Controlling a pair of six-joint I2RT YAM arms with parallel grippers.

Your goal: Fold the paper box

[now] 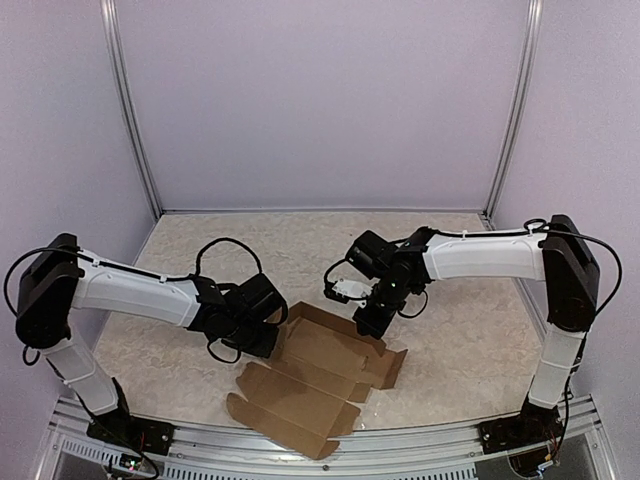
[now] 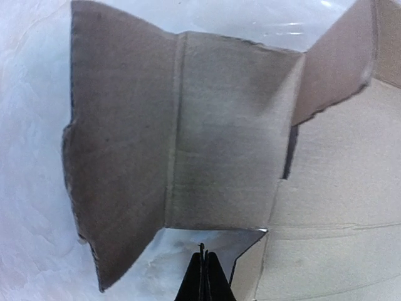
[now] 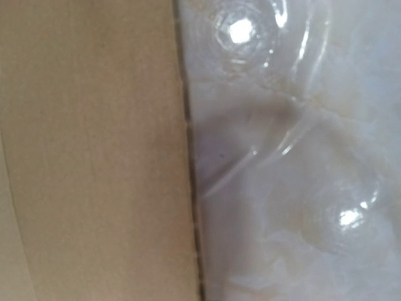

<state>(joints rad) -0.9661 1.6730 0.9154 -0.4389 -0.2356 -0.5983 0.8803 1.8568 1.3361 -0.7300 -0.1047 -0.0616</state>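
Top view: paper box (image 1: pixel 318 372) is an unfolded brown sheet lying on the counter (image 1: pixel 450 330), between the two arms and towards the near edge. Only this view shows the whole outline, tabs included.

Left wrist view: close on the box (image 2: pixel 225 144). One side flap is tilted up off the counter and the creases are visible. Left pincer (image 2: pixel 203 279) is narrow, tips together on nothing, just off the flap's edge. From above, the left pincer (image 1: pixel 272 340) sits at the box's left edge.

Right wrist view: only a straight cardboard edge (image 3: pixel 94 157) beside glossy counter (image 3: pixel 301 188). Right pincer (image 1: pixel 368 323) is over the box's far right edge; can't tell its opening.

Cardboard is plain brown.
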